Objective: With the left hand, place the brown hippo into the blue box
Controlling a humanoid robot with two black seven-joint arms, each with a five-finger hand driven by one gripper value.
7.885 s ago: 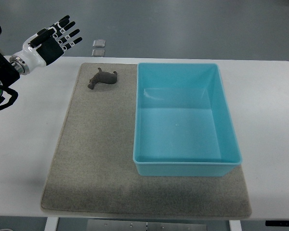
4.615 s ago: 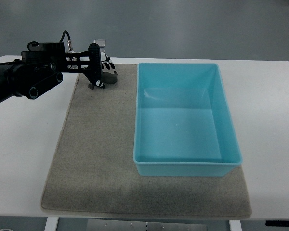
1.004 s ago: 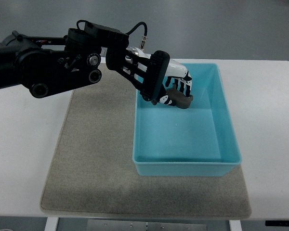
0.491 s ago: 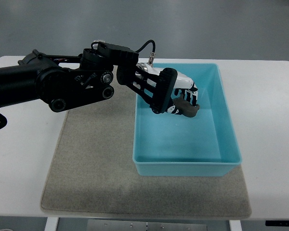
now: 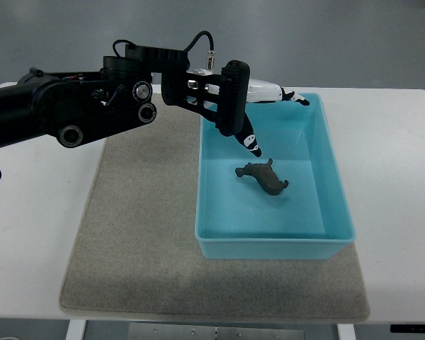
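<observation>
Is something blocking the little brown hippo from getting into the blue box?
No. The small brown toy hippo already lies on the floor of the blue plastic box, and the left hand is open above it.

A white table fills most of the view, its far edge meeting a grey floor. A grey-brown felt mat lies on the table, reaching nearly to the near edge, with bare white margins at left and right.
</observation>
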